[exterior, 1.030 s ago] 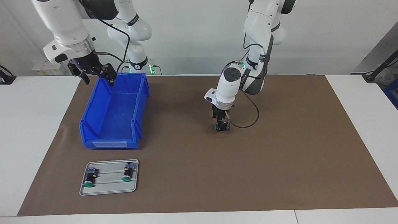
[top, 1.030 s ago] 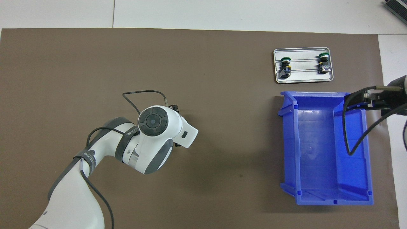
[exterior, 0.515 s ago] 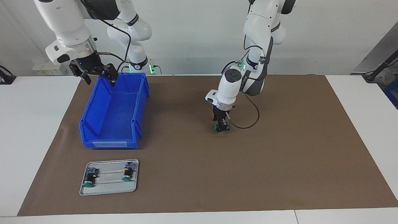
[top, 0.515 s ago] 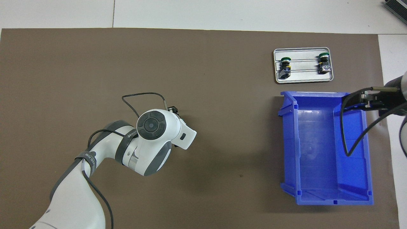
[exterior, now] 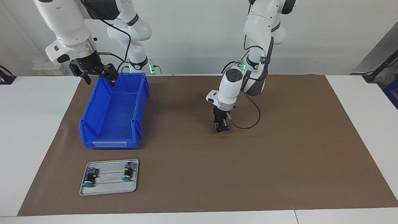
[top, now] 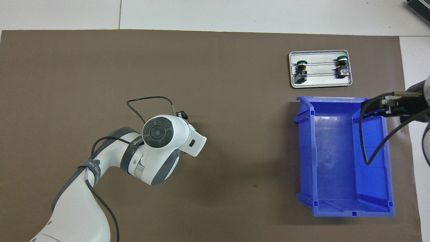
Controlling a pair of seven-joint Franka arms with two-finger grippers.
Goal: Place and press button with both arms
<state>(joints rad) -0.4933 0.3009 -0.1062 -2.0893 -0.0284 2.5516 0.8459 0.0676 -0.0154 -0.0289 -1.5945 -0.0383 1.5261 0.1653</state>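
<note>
The button point(exterior: 218, 126) lies on its side on the brown mat point(exterior: 279, 155) near the table's middle, its green cap toward the right arm's end. My left gripper point(exterior: 222, 126) points straight down and is closing on the button's black body at mat level. In the overhead view the left arm's wrist point(top: 161, 148) covers the button. My right gripper point(exterior: 98, 77) hangs open and holds nothing, over the corner of the blue bin point(exterior: 113, 112) nearest the robots. The right gripper point(top: 389, 102) also shows over the bin's wall from above.
The blue bin point(top: 342, 154) stands empty toward the right arm's end. A small metal tray point(exterior: 108, 188), farther from the robots than the bin, holds two similar green-capped buttons point(exterior: 88, 179) point(exterior: 127, 174). The left arm's black cable point(exterior: 248, 124) loops beside the left gripper.
The left gripper's jaws have drawn in around the button, and its wrist has shifted slightly. The right gripper held still over the bin's corner.
</note>
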